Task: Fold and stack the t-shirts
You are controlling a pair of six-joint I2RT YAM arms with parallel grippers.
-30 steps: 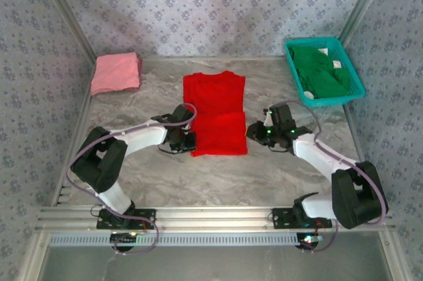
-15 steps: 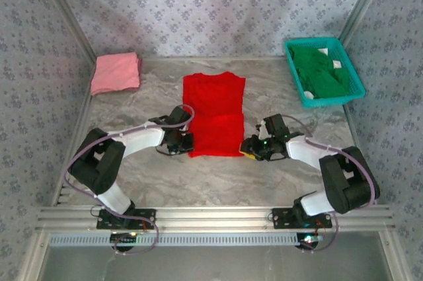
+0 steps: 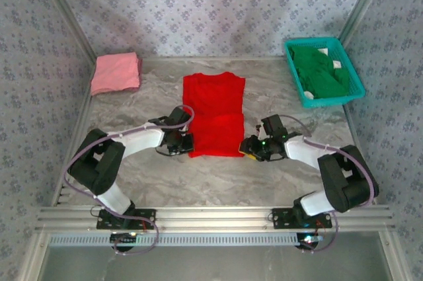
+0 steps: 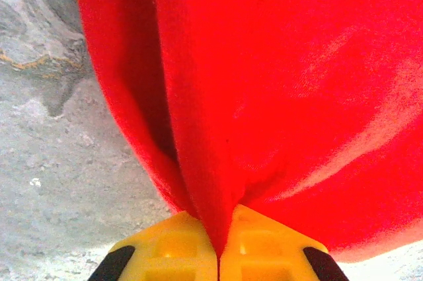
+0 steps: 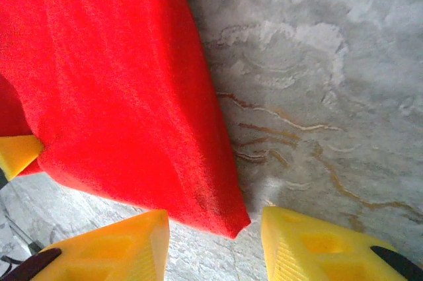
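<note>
- My left gripper [image 4: 218, 244]: yellow fingers pressed together, pinching a ridge of the red t-shirt [image 3: 215, 112]; in the left wrist view the cloth rises straight out of the seam between them
- My right gripper [image 5: 215, 228]: fingers spread, nothing clamped; the shirt's corner pokes into the gap between them, and I cannot tell whether it touches either pad
- Red t-shirt lies mid-table [image 3: 218, 182], long axis running bottom to top of the overhead frame; its lower part looks doubled over
- My hands sit at its bottom edge, left at the lower-left corner, right at the lower-right; the rest of the shirt lies toward the top of the frame from both
- Judgement: the coming move turns on the right hand closing on that corner, so both corners can travel together along the long axis
- Pink t-shirt [image 3: 115, 73]: folded, upper left of the overhead frame, well apart from the red one
- Teal basket [image 3: 299, 86], upper right: holds the green t-shirt [image 3: 322, 73], bunched and not yet folded
</note>
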